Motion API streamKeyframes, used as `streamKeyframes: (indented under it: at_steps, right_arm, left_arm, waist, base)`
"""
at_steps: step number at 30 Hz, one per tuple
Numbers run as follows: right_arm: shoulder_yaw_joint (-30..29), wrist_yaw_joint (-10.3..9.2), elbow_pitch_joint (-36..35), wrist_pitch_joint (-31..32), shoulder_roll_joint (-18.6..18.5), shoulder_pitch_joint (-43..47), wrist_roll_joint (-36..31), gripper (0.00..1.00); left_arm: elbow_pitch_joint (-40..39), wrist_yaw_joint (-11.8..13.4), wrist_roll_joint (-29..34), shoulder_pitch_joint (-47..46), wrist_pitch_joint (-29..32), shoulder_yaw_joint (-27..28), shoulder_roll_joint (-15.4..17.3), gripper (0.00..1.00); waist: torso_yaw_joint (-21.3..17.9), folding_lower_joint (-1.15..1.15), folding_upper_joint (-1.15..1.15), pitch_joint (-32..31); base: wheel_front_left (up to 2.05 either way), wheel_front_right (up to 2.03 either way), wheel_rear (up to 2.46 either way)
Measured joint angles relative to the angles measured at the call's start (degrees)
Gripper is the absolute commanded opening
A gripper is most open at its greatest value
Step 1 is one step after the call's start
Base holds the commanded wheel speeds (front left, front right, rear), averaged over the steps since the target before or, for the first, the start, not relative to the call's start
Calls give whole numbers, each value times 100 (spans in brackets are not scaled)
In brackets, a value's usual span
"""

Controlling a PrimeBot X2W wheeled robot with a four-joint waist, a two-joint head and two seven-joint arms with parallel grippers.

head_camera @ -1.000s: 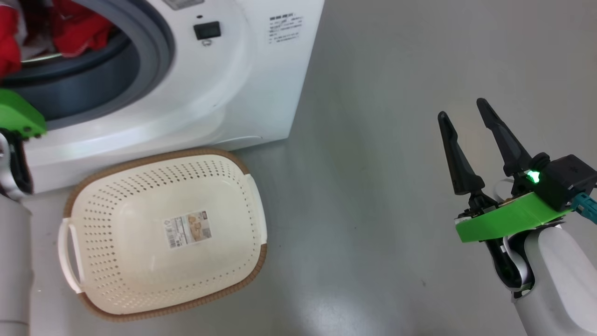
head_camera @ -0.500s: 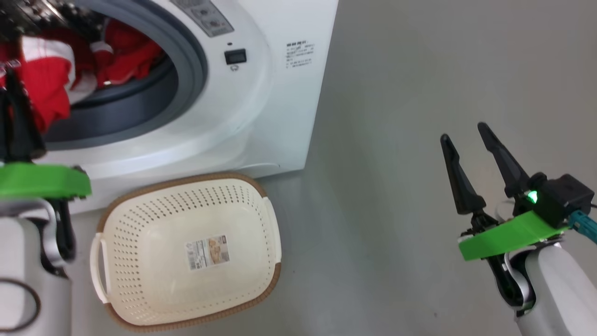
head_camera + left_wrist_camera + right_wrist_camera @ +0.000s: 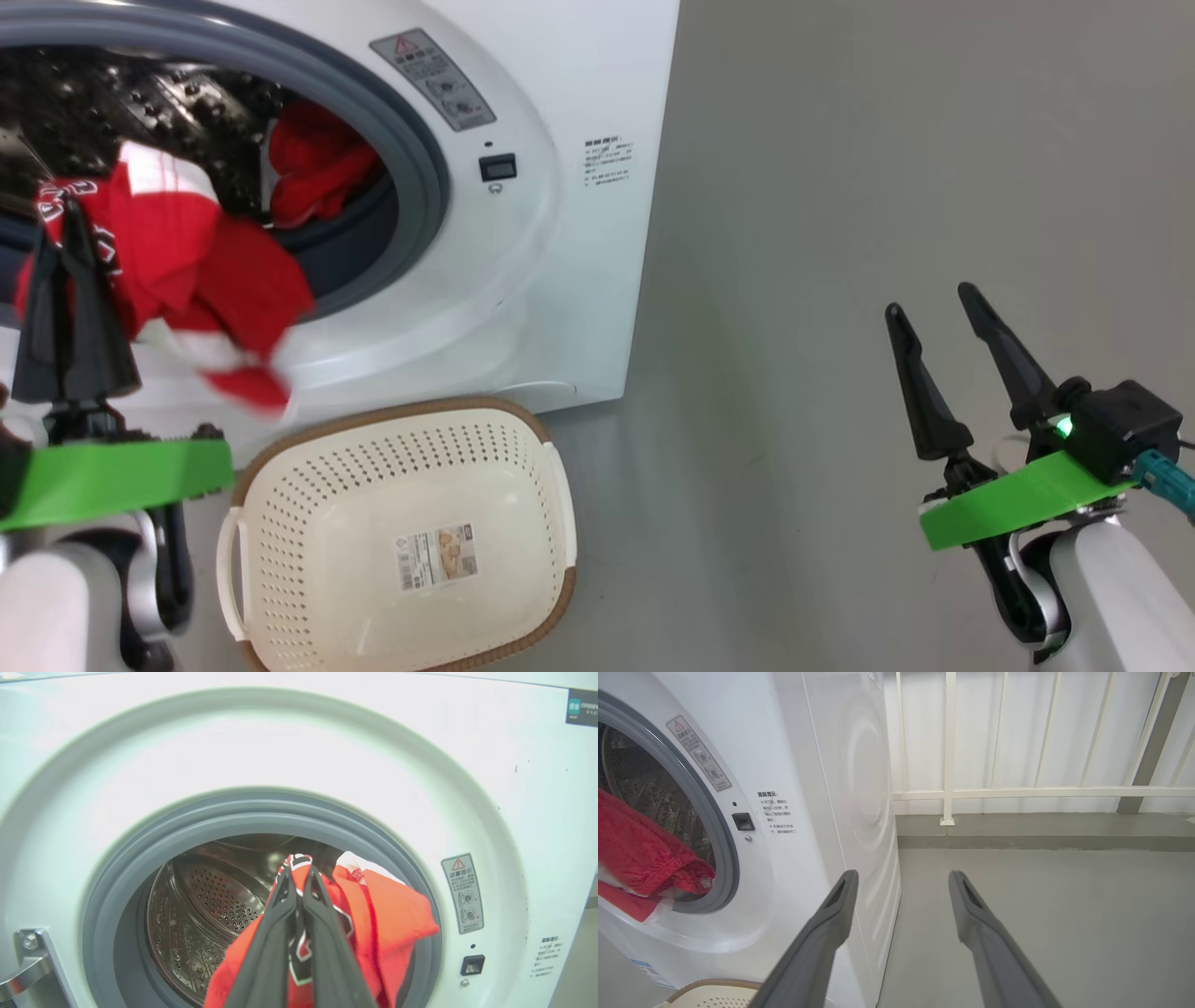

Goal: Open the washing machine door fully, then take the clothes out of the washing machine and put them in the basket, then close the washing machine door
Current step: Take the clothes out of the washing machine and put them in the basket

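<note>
The white washing machine [image 3: 579,84] stands with its grey-ringed mouth uncovered; its door is out of view. My left gripper [image 3: 58,217] is shut on a red-and-white garment [image 3: 201,280] of the clothes, which hangs out over the mouth's lower lip. In the left wrist view the shut left gripper [image 3: 299,870] pinches that red garment [image 3: 397,919] in front of the steel drum [image 3: 205,905]. More red clothes [image 3: 313,173] lie inside the drum. The cream basket [image 3: 327,532] sits on the floor below the mouth, holding nothing. My right gripper [image 3: 932,297] hovers open over the floor, far right.
Grey floor [image 3: 840,187] stretches to the right of the machine. A white railing [image 3: 1017,792] and a low kerb run behind it in the right wrist view. A metal door hinge [image 3: 28,961] sits at the left of the mouth.
The head camera has tilted up, bringing more of the drum into view. My left gripper has drawn the red garment out of the drum to its lip. The right gripper stays open.
</note>
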Motion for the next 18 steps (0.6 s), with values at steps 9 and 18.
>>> streamKeyframes:
  at_steps: [9, 18]
  right_arm:
    - [-10, 0, 31, 0, 88, 54, 0, 100]
    - [-47, 0, 9, 0, 99, 56, 0, 100]
  left_arm:
    - [-961, 177, 43, 595, 485, -175, -140, 0]
    - [-498, 170, -219, 1067, 467, -432, -481, 0]
  waist:
    - [11, 0, 0, -162]
    - [4, 0, 0, 21]
  base:
    - [0, 0, 0]
    - [0, 0, 0]
